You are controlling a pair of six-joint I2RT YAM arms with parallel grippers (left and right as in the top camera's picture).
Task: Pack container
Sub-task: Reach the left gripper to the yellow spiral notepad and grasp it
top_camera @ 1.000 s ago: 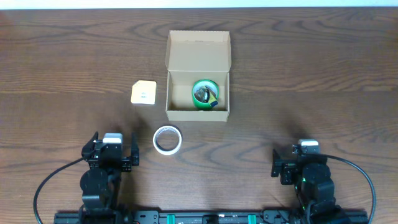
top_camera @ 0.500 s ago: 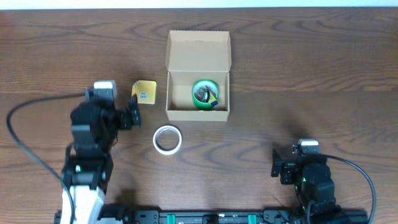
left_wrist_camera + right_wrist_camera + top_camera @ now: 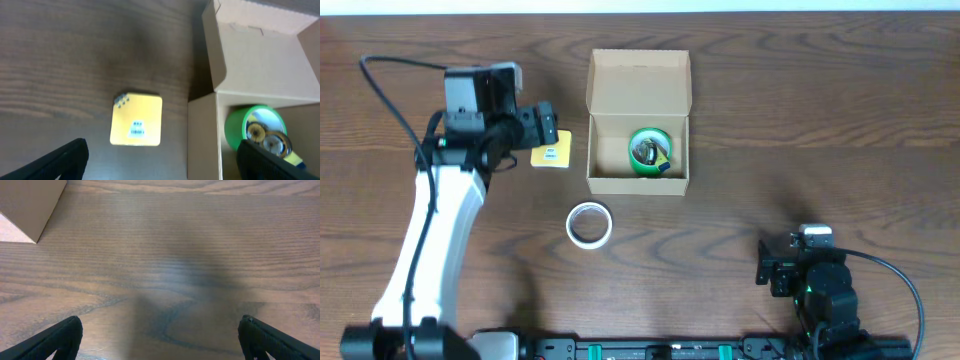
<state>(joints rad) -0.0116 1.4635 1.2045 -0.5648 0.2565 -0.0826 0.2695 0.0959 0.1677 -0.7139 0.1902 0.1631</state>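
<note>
I see the container [image 3: 606, 150] near the middle of the tabletop [image 3: 820, 120], a little toward the far edge. Its flap lid is open and laid back toward that edge. A green tape roll [image 3: 647, 150] lies inside, toward the right wall, with some small dark and yellow bits in its core that I cannot make out. A yellow square pad [image 3: 551, 152] lies flat just left of the container, apart from it. A white tape roll [image 3: 589, 223] lies flat on the side toward the near edge, apart from both.

My left claw [image 3: 546, 125] hangs over the pad's far side with its fingers spread wide and nothing between them. My right claw [image 3: 160, 327] sits by the near edge toward the right corner, fingers also spread, over bare wood.
</note>
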